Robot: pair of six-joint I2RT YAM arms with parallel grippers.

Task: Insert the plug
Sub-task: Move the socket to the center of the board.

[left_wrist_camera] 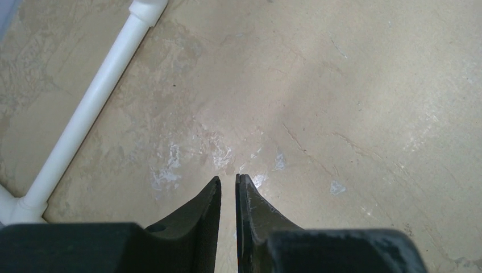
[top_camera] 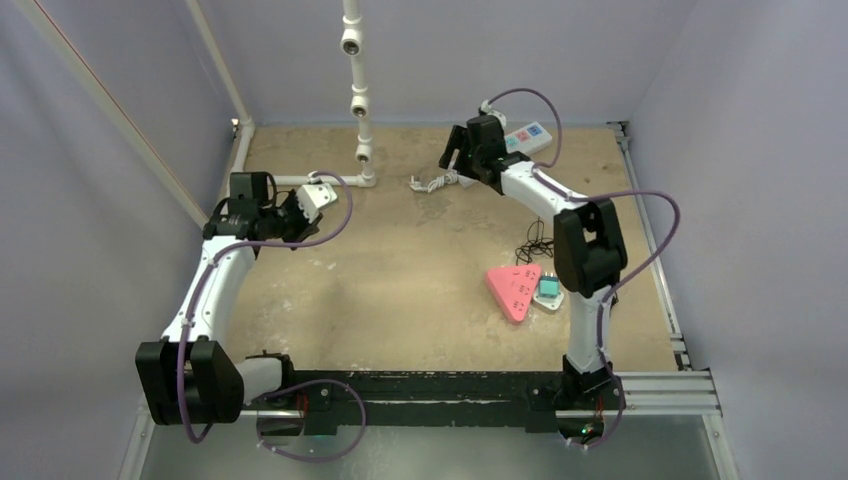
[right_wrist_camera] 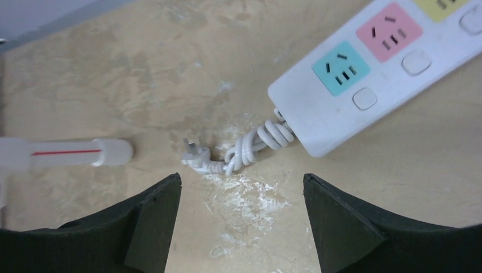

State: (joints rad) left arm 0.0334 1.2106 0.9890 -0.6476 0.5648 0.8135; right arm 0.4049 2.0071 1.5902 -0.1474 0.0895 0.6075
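What I see on the table: a scuffed tan tabletop (top_camera: 400, 270) with chalky white smears.
At 1 o'clock lies a white power strip (right_wrist_camera: 386, 68) with coloured sockets. Its coiled cord (right_wrist_camera: 258, 142) ends in a plug (right_wrist_camera: 193, 152) lying flat near 12. A white PVC pipe (top_camera: 300, 181) lies at 11. At 4, a pink triangular piece (top_camera: 513, 290) sits just beside a small teal device (top_camera: 549, 291), with a black cable (top_camera: 535, 240) behind them.

Between my right gripper's (right_wrist_camera: 241, 177) spread fingers I have bare tan tabletop (right_wrist_camera: 170, 74) up to the small white plug (right_wrist_camera: 195, 154). The white plastic pipe (right_wrist_camera: 85, 152) crowds its left, the long white power strip (right_wrist_camera: 341, 108) its right. Nearer, a pink triangular block (top_camera: 514, 290) sits right of the open middle.
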